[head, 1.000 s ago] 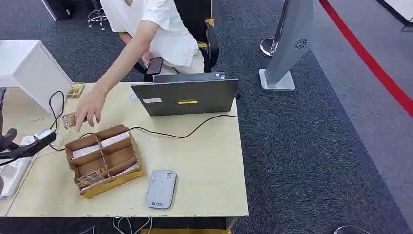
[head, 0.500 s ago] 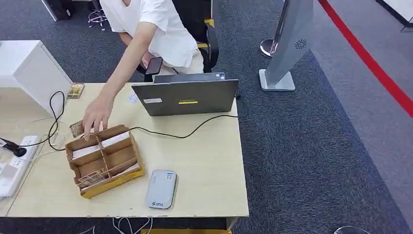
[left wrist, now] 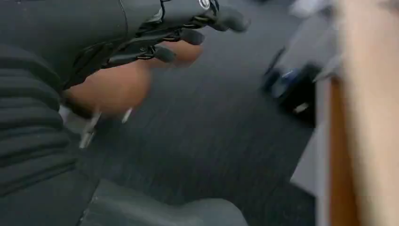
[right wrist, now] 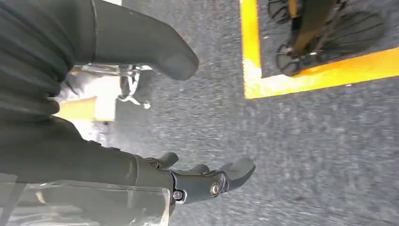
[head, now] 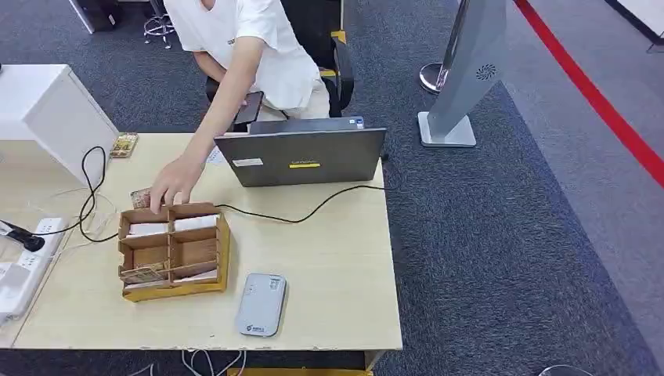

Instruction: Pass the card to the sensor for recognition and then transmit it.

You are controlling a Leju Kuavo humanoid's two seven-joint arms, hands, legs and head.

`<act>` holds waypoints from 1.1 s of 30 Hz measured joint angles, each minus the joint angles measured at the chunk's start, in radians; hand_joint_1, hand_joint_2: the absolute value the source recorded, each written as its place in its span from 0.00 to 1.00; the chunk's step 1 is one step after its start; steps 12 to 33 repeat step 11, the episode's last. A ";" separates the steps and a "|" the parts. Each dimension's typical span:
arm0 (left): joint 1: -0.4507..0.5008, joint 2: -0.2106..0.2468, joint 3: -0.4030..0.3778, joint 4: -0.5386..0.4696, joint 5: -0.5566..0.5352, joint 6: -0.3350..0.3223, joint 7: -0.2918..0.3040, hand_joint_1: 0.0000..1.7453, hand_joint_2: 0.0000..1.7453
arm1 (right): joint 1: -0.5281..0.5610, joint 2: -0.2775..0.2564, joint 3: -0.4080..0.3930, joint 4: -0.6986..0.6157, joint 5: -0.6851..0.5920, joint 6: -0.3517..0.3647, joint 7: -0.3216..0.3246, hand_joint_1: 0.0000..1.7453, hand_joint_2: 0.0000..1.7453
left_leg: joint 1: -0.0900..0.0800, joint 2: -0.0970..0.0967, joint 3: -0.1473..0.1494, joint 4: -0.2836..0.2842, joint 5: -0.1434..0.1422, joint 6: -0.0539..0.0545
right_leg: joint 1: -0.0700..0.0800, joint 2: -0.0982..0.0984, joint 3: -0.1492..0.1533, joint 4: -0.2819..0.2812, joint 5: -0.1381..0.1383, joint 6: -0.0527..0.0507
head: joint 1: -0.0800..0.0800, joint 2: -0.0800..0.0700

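Since 0.5 s ago, the person's hand point(head: 174, 185) has shifted the cardboard card box point(head: 173, 250) square to the table point(head: 337, 258) edge and holds a card point(head: 141, 198) at its far rim. Your left hand point(left wrist: 155, 33) and right hand point(right wrist: 197, 181) hang empty above carpet, fingers apart. The grey sensor point(head: 261, 304) lies beside the box.

The head view is looking steeply down from high above the counter point(head: 329, 266). Each wrist view is sitting close behind its own hand, facing dark carpet point(right wrist: 329, 155); that carpet is appearing in all three.
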 joint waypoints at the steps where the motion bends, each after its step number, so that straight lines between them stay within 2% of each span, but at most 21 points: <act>1: -0.008 -0.027 0.042 0.108 0.063 0.021 0.034 0.00 0.00 | 0.000 0.000 0.000 0.000 0.011 -0.002 0.019 0.00 1.00 | -0.001 -0.002 0.000 0.000 0.000 0.000 | -0.001 -0.002 0.000 0.000 0.000 0.000 | -0.001 0.000; 2: -0.013 -0.059 0.075 0.194 0.110 0.057 0.098 0.00 1.00 | -0.001 0.000 0.001 0.000 0.036 -0.004 0.036 0.00 1.00 | -0.002 -0.003 0.000 0.000 0.000 0.000 | -0.002 -0.003 0.000 0.000 0.000 0.001 | -0.002 0.000; 4: -0.025 -0.120 0.115 0.330 0.165 0.143 0.225 0.00 1.00 | -0.001 0.001 0.018 0.000 0.097 -0.008 0.059 0.00 1.00 | -0.003 -0.006 0.000 0.001 0.000 0.002 | -0.002 -0.005 0.001 0.000 -0.001 0.002 | -0.003 0.000; 5: -0.028 -0.149 0.123 0.381 0.165 0.187 0.258 0.00 1.00 | -0.001 0.002 0.030 0.000 0.115 -0.010 0.066 0.00 1.00 | -0.003 -0.006 0.000 0.001 0.000 0.003 | -0.002 -0.006 0.001 -0.001 -0.001 0.002 | -0.001 0.000; 8: -0.047 -0.216 0.129 0.496 0.148 0.256 0.312 0.00 1.00 | -0.003 0.005 0.051 0.000 0.143 -0.016 0.077 0.00 1.00 | -0.003 -0.008 0.000 0.001 0.000 0.006 | -0.002 -0.009 0.004 -0.003 0.000 0.003 | 0.004 0.000; 11: -0.066 -0.258 0.142 0.571 0.145 0.264 0.331 0.00 1.00 | -0.003 0.006 0.064 0.000 0.146 -0.019 0.080 0.00 1.00 | -0.003 -0.008 0.001 0.002 0.000 0.007 | -0.002 -0.009 0.004 -0.003 0.001 0.004 | 0.004 0.000; 33: -0.066 -0.258 0.142 0.571 0.145 0.264 0.331 0.00 1.00 | -0.003 0.006 0.064 0.000 0.146 -0.019 0.080 0.00 1.00 | -0.003 -0.008 0.001 0.002 0.000 0.007 | -0.002 -0.009 0.004 -0.003 0.001 0.004 | 0.004 0.000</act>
